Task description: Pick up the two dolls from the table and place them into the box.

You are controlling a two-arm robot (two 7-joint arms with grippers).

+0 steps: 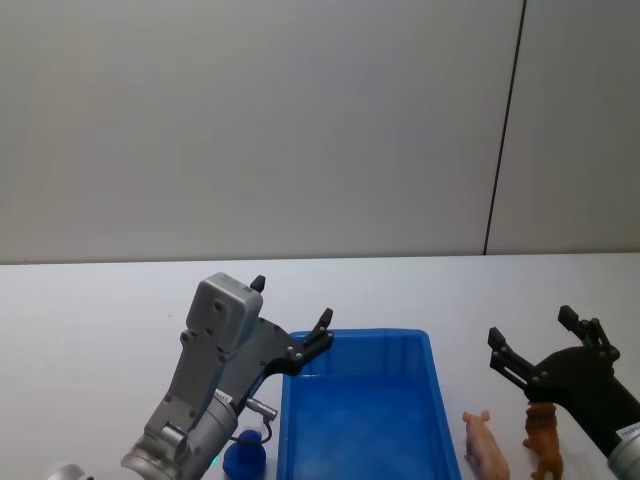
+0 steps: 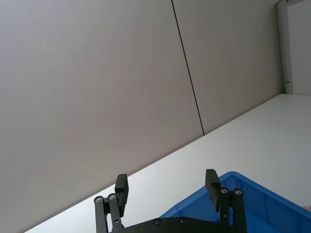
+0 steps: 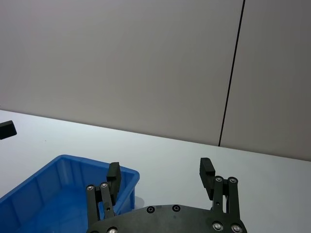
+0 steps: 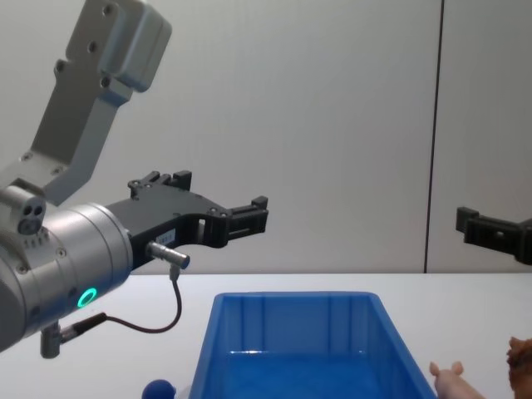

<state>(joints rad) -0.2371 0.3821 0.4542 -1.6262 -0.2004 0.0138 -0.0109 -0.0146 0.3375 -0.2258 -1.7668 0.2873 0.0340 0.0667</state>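
The pink doll [image 1: 485,448] and the brown doll [image 1: 543,445] stand on the desk [image 1: 100,320], a wide white top that runs to a grey wall at the far side. The blue box [image 1: 375,335] sits open in the near middle, ribbed walls upright.

My left pincer [image 1: 291,300] hangs raised above the desk at the box's far left corner. Its fingers are spread wide with nothing between them, and the right fingertip [image 1: 325,318] lies over the rim in the head view. My right pincer [image 1: 532,325] hovers to the right of the box, above the dolls and a little farther out, also spread apart and holding nothing.

A small dark blue rounded thing [image 1: 245,458] sits just beside the box's left wall, near me.

The pink doll is just right of the box, not touching it, head toward the far side. The brown doll is close on its right, partly overlapped by my right pincer in the head view.
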